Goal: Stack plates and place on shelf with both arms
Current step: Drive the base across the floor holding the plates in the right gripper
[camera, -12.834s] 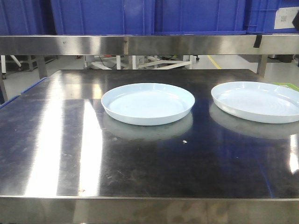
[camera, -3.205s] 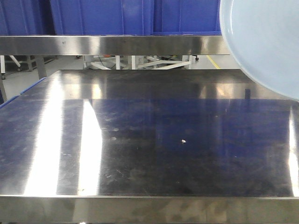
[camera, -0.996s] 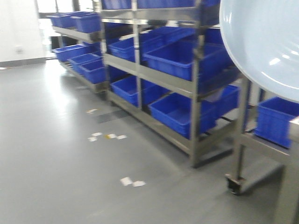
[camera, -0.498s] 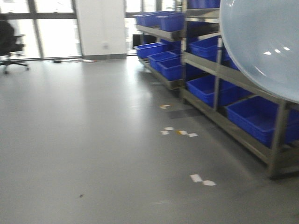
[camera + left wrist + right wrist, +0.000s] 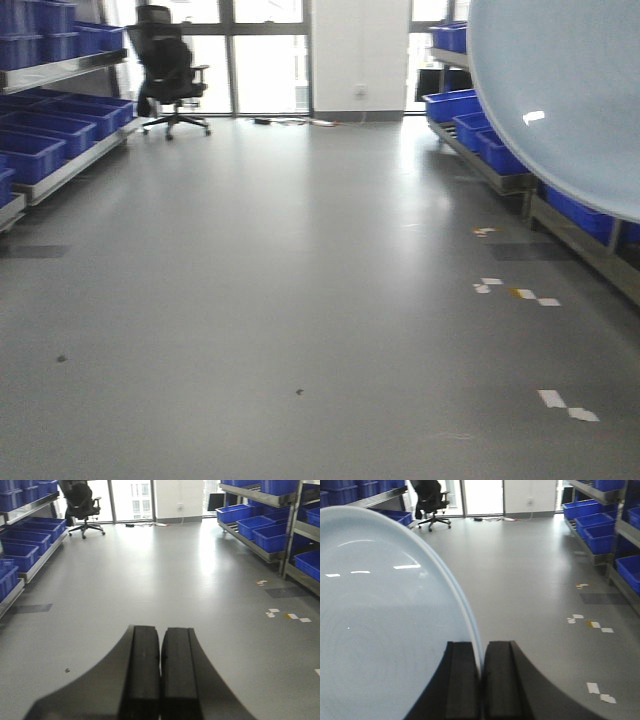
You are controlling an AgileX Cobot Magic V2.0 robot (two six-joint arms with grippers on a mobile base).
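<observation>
Step in hand looks like the carry leg: stacking reads as done, placement not yet. Right gripper [image 5: 482, 652] is clamped on the rim of the plates [image 5: 385, 630], one finger either side; a double rim line shows at the pinch, so likely both plates nested, held on edge rather than flat. In the front view the plates [image 5: 570, 90] fill the upper right of the frame, well above the grey floor [image 5: 300, 280]. Left gripper [image 5: 160, 635] has its fingers pressed together on nothing and points out over bare floor. Steel rack [image 5: 250, 491] with blue bins [image 5: 272, 535] runs down the right edge of the left wrist view, more bins along the left edge, office chair [image 5: 165, 65] upper left by the windows. Can't tell which rack is the target shelf, and none is within reach. Next move, as a judgement: get the base squared up to the shelf, bring the left gripper onto the opposite rim to share the load, tip the stack flat, then slide it in. Single-edge pinch on glossy plates is the slip risk
</observation>
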